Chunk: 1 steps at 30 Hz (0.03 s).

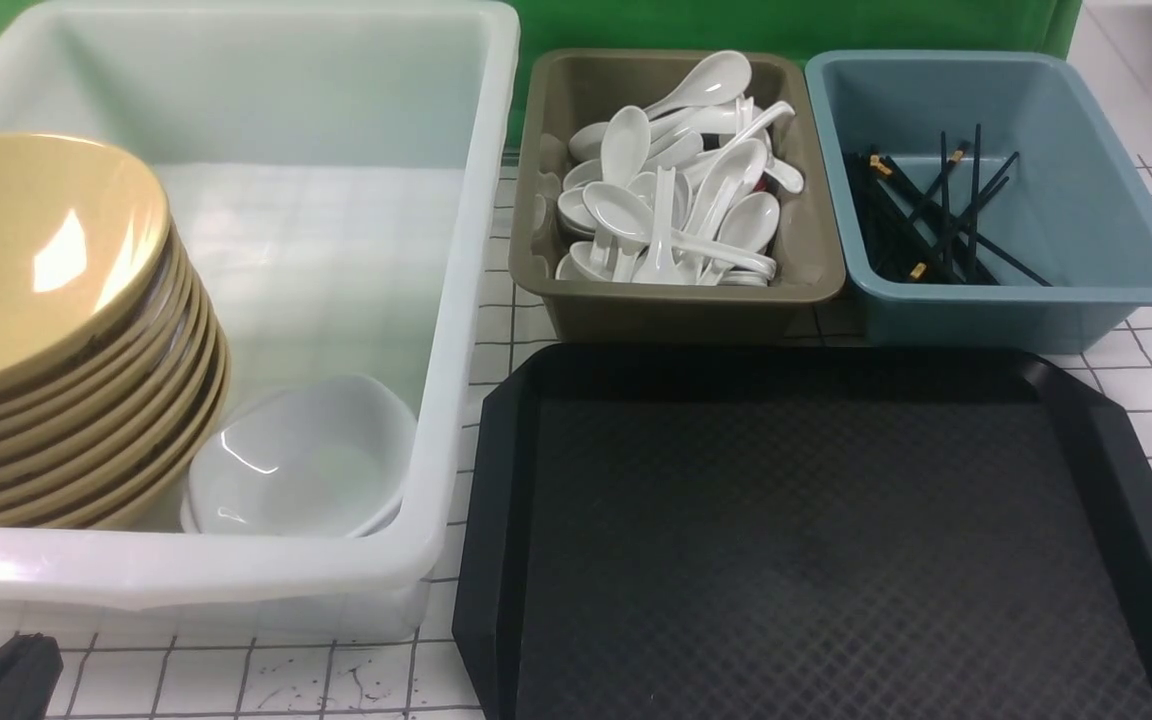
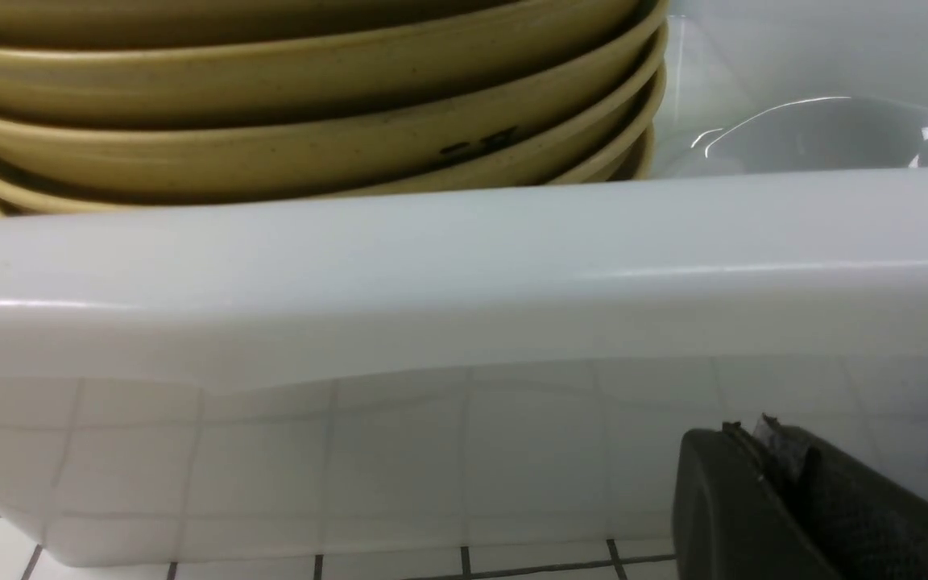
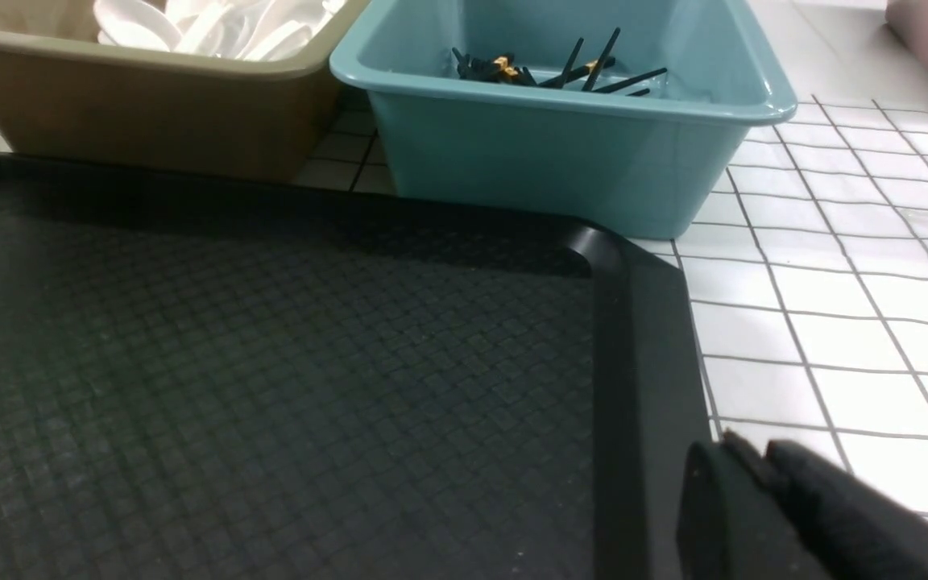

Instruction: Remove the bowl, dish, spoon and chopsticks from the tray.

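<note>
Both grippers rest low at the near table edge, away from the work: the left gripper (image 2: 762, 435) shows its jaws pressed together with nothing between them, just beside the white tub; the right gripper (image 3: 746, 459) sits at the tray's right rim, jaws nearly together and empty, though whether fully closed cannot be told. Largest first: the white tub (image 1: 456, 300) holds a tilted stack of yellow ware, the bowl (image 1: 26, 250) topmost, with the dish (image 1: 301, 460) nested beside it; crockery is evidently grouped here by bulk. The tray (image 1: 1126, 480) lies bare, so clearing appears complete. The grey-brown tub (image 1: 546, 180) collects white spoons, the spoon (image 1: 626, 145) among them. The blue tub (image 1: 1086, 200) holds the chopsticks (image 1: 936, 215), lying crossed among others like them on its floor.
</note>
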Motion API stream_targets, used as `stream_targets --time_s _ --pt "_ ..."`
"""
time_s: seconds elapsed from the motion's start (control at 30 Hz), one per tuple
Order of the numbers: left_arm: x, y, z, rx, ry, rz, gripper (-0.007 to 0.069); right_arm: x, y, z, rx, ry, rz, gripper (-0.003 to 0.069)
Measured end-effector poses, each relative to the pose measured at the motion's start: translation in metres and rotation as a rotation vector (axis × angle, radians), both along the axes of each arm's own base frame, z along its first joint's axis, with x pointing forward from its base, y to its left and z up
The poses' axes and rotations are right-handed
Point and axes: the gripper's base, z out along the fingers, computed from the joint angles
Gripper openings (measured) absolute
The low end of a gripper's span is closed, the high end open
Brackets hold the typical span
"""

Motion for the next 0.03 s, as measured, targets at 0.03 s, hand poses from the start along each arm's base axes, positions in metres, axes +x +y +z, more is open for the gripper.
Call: stream_targets --time_s 0.03 --pt "0.0000 0.0000 0.0000 0.000 0.000 0.000 -0.0012 0.0000 0.0000 0.0000 0.000 0.000 0.000 0.0100"
